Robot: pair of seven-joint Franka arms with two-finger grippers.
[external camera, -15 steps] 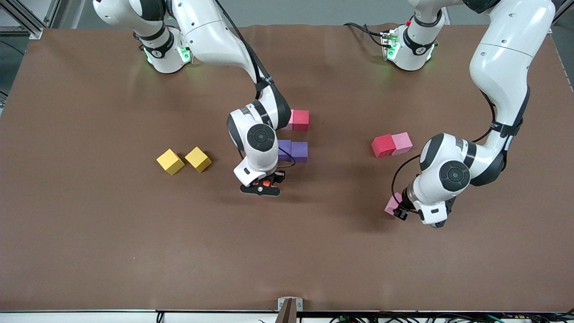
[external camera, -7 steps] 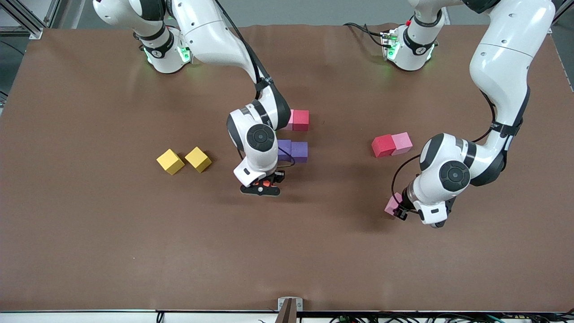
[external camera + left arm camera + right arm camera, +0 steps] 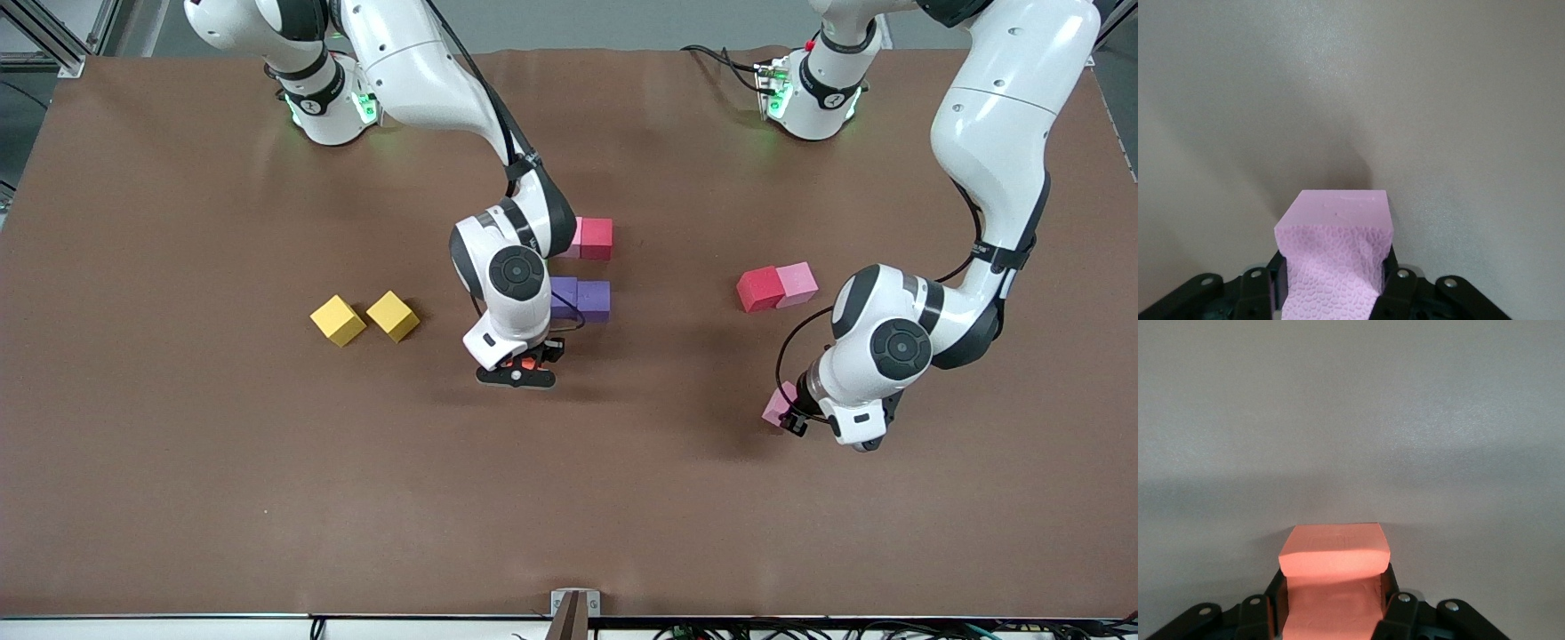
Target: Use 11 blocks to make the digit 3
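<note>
**Two arms, each with a block in its grip**

The right arm came from its base at the top of the table and bent down in the middle. Its wrist pointed straight down at the table. The right gripper (image 3: 524, 364) was pinched shut on an orange block (image 3: 1333, 577), low over bare brown table (image 3: 267, 498). The fingers (image 3: 1395, 613) pressed both sides of the block.

Next to that arm were some blocks already set down. Two purple blocks (image 3: 582, 300) sat touching side by side. A red block (image 3: 597, 237) sat a bit farther from the front camera, touching a pink one (image 3: 573, 238) that the arm mostly hid. The rest of the blocks could be seen.

The left arm came from its own base, curved out wide toward its end of the table, then folded back in with the elbow low. The left gripper (image 3: 789, 416) was squeezed tight on a pink block (image 3: 1335, 257), which was just above the table or resting on it; I could not tell which. The soft block looked squashed in at the sides.

Another red block (image 3: 760, 289) and a pink block (image 3: 797, 284) sat touching each other, farther from the front camera than that gripper.

Two yellow blocks (image 3: 364, 318) sat near each other toward the right arm's end of the table, a little turned
</note>
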